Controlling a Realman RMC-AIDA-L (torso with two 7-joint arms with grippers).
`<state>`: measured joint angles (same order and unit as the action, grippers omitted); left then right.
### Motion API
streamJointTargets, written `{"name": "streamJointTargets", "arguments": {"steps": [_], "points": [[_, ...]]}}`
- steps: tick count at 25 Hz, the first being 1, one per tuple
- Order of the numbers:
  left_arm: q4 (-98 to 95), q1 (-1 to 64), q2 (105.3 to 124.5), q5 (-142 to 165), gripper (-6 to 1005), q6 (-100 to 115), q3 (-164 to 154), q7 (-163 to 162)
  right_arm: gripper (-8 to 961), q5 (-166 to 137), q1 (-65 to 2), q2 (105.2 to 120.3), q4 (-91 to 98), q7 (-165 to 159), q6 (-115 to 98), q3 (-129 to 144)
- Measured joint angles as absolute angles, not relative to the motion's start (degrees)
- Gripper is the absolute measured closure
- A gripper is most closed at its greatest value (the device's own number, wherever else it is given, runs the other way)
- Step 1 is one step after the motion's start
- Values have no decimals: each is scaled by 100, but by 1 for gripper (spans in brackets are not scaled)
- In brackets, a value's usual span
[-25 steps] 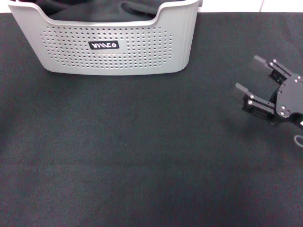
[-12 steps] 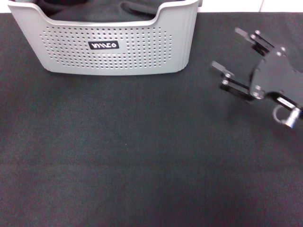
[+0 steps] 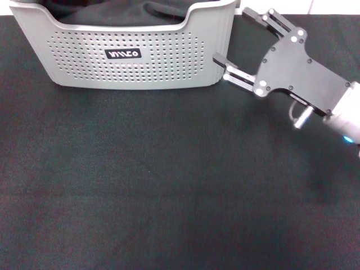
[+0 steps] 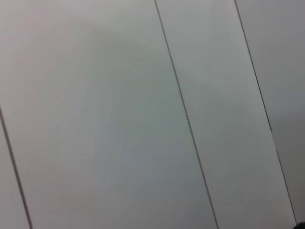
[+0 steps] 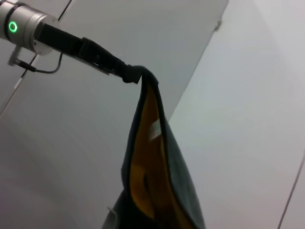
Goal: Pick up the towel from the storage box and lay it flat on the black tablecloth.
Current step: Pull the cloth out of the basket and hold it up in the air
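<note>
In the right wrist view my left gripper (image 5: 132, 75) is raised high and shut on a corner of the towel (image 5: 145, 162). The towel hangs down in a fold, yellow-orange inside, dark outside, with a small white tag (image 5: 154, 130). The light grey storage box (image 3: 140, 67) stands at the far left of the black tablecloth (image 3: 169, 180), with dark fabric (image 3: 129, 12) inside it. My right gripper (image 3: 239, 36) is open and empty, just beside the box's right wall, above the tablecloth. The left gripper and the yellow side of the towel do not show in the head view.
The box carries a black logo label (image 3: 123, 54) on its front wall. The tablecloth spreads wide in front of the box and to its right. The left wrist view shows only pale wall panels (image 4: 143, 119).
My right gripper has moved from the right side of the tablecloth up and to the left, close to the box's right wall, staying open. The box has not moved.
</note>
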<state>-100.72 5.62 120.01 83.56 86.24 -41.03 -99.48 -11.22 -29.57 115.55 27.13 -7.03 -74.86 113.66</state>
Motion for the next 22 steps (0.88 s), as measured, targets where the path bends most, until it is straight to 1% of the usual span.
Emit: {"name": "streamJointTargets", "arguments": {"steps": [7, 11, 18, 22], "points": [[-9819, 544, 11999, 8219, 978, 8935, -3767, -9915, 197, -1238, -2943, 11587, 3537, -33, -6415, 11368], [-9587, 531, 11997, 7913, 978, 9233, -3528, -9841, 198, -1267, -3009, 11609, 3681, 44, -6101, 11338], [-9403, 530, 11996, 7805, 979, 9677, -3321, -9810, 199, -1237, -3244, 11619, 3633, 47, -5957, 11162], [-9290, 528, 11997, 7842, 979, 9745, -3317, -9802, 200, -1227, -3528, 11619, 3607, 14, -5784, 11132]]}}
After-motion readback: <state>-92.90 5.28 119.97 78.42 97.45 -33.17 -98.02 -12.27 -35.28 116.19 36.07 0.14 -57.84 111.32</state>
